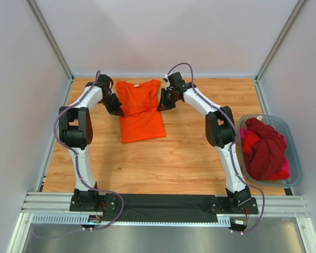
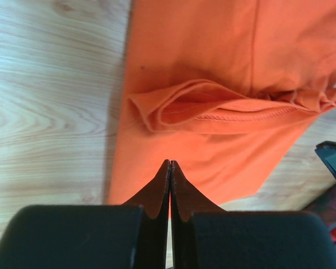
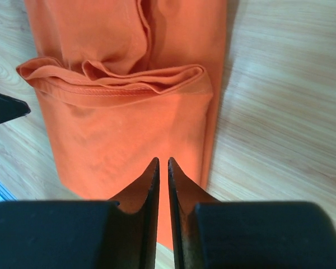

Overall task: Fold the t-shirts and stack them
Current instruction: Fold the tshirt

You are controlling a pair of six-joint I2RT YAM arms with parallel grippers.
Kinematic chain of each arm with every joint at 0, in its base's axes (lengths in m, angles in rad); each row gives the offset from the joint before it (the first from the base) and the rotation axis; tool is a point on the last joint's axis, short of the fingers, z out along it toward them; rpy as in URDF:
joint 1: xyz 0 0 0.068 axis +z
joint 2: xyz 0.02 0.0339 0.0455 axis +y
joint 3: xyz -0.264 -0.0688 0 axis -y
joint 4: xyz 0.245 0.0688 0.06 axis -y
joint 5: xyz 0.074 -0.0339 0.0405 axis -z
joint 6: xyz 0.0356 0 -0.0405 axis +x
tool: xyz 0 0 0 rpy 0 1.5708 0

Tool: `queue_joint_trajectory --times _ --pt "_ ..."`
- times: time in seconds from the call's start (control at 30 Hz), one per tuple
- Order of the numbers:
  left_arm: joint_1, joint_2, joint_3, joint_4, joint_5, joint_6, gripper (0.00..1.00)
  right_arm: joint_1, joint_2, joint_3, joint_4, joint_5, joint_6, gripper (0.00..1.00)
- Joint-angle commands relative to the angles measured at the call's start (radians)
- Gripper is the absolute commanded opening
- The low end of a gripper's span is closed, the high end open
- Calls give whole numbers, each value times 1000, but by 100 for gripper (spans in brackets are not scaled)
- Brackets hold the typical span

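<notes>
The left claw (image 2: 169,163) is pressing its jaws clenched together with nothing between them, tips poised over the orange t-shirt (image 2: 213,50). Just ahead of it, a hemmed fold (image 2: 213,112) is bunching across the cloth. The right claw (image 3: 162,161) is standing a sliver apart, gripping nothing, over the same shirt's opposite side. The shirt is lying on the counter (image 1: 174,163) between both claws. Well beyond the right claw, dark red t-shirts (image 1: 266,150) and a magenta-pink one (image 1: 287,169) are heaping in a grey-blue tub (image 1: 292,138).
</notes>
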Motion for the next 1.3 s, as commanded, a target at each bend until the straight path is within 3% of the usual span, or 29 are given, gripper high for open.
queue_joint_trajectory --times 0.0,0.37,0.63,0.87,1.13,1.27 --pt "-4 -16 9 -25 -80 20 0 18 16 27 68 -18 34 11" --pt "-19 86 80 -51 -119 18 0 15 102 126 73 6 68 11" --pt "-5 203 316 -94 -176 20 0 3 118 139 96 13 85 11" --pt "35 261 364 -53 -131 -3 0 -11 108 130 81 5 71 16" --pt "88 127 316 -51 -137 32 1 -20 -33 -23 66 -23 10 32" --pt "87 50 222 -135 -159 27 15 -19 -81 -98 32 -36 -18 35"
